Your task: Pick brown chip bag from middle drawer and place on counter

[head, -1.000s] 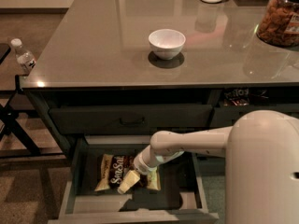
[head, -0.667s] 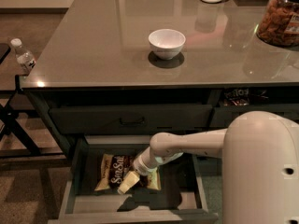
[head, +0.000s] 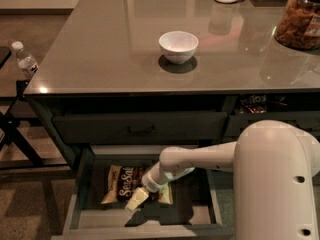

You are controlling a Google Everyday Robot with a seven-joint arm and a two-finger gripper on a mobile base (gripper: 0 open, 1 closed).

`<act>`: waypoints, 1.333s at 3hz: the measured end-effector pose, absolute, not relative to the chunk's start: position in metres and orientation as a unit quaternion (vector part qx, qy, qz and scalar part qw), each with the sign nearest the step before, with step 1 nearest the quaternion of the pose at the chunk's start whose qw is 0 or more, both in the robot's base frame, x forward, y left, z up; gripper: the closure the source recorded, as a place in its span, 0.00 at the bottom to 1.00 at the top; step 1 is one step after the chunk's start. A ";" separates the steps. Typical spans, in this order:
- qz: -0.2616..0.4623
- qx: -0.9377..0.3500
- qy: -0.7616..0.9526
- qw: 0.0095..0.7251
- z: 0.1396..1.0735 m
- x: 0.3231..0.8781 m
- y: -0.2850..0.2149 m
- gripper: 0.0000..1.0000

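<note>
1. The brown chip bag lies flat on the floor of the open middle drawer, towards its left half, brown panel and white lettering facing up.
2. The hand is down inside that drawer at the middle of the bag's lower edge, and it looks to be touching the bag or sitting just above it. Whether it is spread or pressed together, I cannot tell from here.
3. The white arm reaches in from the right, passing low under the closed drawer front with the small bar handle. There is not much headroom there.
4. By my reading the step in hand is the grasp itself; the bag is not lifted yet.
5. To do it well, take a fold of the crinkly film near that edge rather than squashing the middle, and be sure of the grip before rising.
6. Then draw the bag out towards the open front of the drawer first and lift only once clear of the drawer front above — a straight pull upward could catch the bag or the wrist on it.
7. Up on the table a white bowl sits near the middle, and a jar of snacks stands at the far right. The near left stretch looks the easy landing spot.
</note>
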State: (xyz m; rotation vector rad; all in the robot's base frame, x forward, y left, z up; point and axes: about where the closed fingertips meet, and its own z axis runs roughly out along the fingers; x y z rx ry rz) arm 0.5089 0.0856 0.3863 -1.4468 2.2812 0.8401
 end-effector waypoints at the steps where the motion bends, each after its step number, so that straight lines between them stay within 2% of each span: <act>1: 0.293 -0.505 0.797 0.156 0.386 0.509 0.086 0.00; 2: 0.293 -0.505 0.797 0.156 0.386 0.509 0.086 0.18; 4: 0.293 -0.505 0.797 0.156 0.386 0.509 0.086 0.65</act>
